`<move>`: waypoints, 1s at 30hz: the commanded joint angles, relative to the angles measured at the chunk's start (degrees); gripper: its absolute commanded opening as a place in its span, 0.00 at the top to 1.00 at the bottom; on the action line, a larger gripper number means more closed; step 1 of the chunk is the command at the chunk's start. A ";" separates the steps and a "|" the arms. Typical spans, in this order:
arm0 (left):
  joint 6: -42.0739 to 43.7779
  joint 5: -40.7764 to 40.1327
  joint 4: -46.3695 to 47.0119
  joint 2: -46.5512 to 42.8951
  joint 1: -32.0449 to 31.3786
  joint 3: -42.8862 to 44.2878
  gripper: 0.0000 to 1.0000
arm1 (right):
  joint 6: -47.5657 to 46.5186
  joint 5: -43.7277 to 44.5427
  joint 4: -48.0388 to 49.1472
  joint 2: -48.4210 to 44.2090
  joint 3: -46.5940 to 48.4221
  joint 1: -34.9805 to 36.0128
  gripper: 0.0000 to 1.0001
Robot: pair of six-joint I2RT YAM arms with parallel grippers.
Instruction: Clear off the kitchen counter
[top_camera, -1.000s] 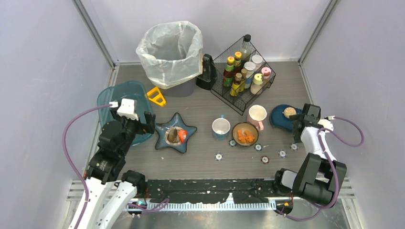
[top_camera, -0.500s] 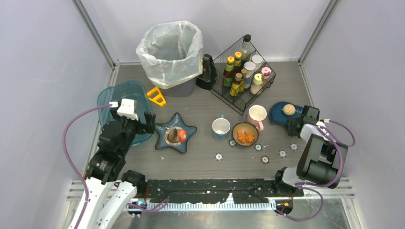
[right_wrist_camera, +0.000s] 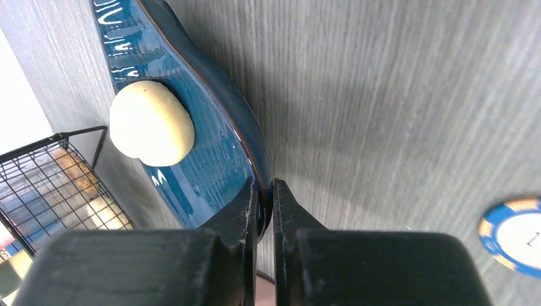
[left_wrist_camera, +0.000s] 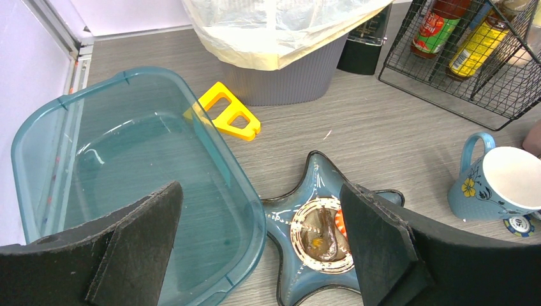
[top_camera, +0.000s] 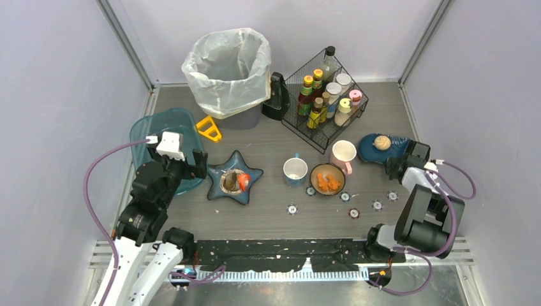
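Top external view: the dark grey surface (top_camera: 268,220) fills mid-frame between lilac walls (top_camera: 57,95). At left, the left hand (top_camera: 191,167), fingers wide apart, hangs over the rim of the teal tub (top_camera: 148,124) beside a star-shaped dish (top_camera: 233,180). At right, the right hand (top_camera: 394,164) is clamped on the rim of a blue plate (top_camera: 369,153) bearing a pale bun (top_camera: 381,141).

Glossy, perhaps ceramic plate (right_wrist_camera: 204,159); matt counter (right_wrist_camera: 383,95)

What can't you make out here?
- Labels on the bottles in the wire rack: too small, top view.
- Markings on the chips: too small, top view.
- Inside of the bin: liner hides it, top view.
- Far end of the blue plate: cut by frame edge, right wrist view.
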 commanded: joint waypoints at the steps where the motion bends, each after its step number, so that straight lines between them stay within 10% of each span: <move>1: -0.47 0.76 1.94 -0.03 -0.22 1.56 0.05 | 0.43 1.70 -2.59 -7.36 2.55 -0.05 0.95; 20: -1.00 1.37 1.94 0.70 -0.31 1.66 0.05 | -7.24 -10.56 -13.90 -18.85 17.99 0.16 0.95; 30: -11.71 9.57 1.50 4.22 -0.31 4.11 0.03 | -14.76 -15.78 -19.49 -17.86 26.19 12.74 0.94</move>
